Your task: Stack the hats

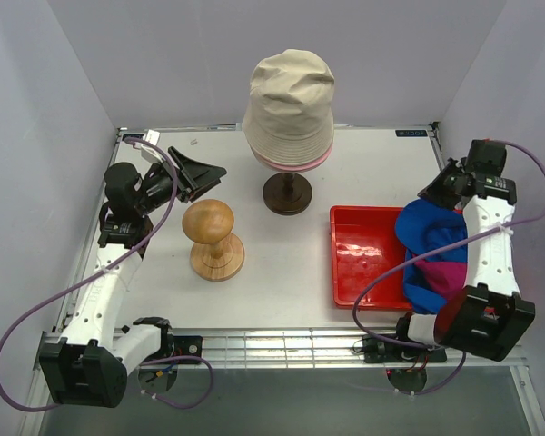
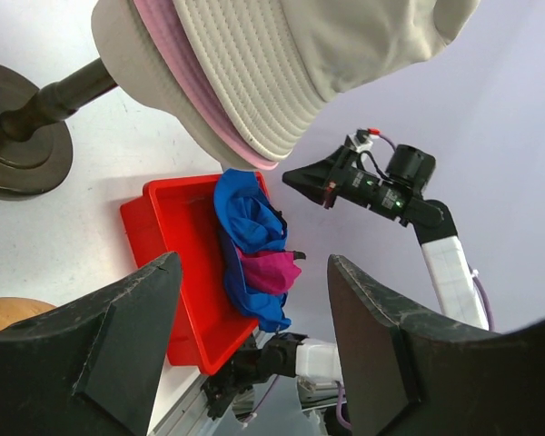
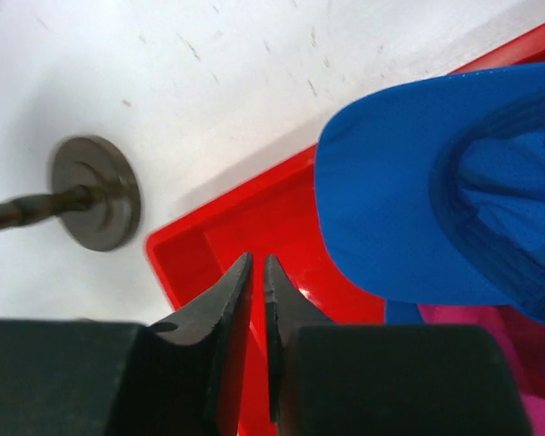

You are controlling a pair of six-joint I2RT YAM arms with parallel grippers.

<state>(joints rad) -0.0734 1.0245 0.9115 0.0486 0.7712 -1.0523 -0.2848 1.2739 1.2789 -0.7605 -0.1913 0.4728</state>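
The beige hat (image 1: pixel 289 95) is sitting on top of the pink hat (image 1: pixel 300 164), whose brim is showing as a thin rim beneath it; both are resting on the head (image 2: pixel 118 41), which is standing on its dark stand (image 1: pixel 287 194) at the far middle of the worktop (image 1: pixel 282 295); the wooden block (image 1: pixel 213 238) is standing upright to the near left of the stand, apart from it.

A red tray (image 1: pixel 359 263) is lying on the right side of the worktop; the blue cap (image 1: pixel 431 232) is lying crumpled at the tray's right side, draping over the magenta cap (image 1: pixel 450 275), with more blue cloth showing on the magenta cap's near side; the right arm is crossing above both caps in the top view and hiding part of them.

The left end effector (image 1: pixel 207 174) is hovering over the far left of the worktop, pointing right towards the stand; its jaws are gaping wide with nothing between them.

The right end effector (image 3: pixel 257 261) is hanging above the far part of the tray, just beside the blue cap's brim; its fingers are pressing almost together and gripping nothing.
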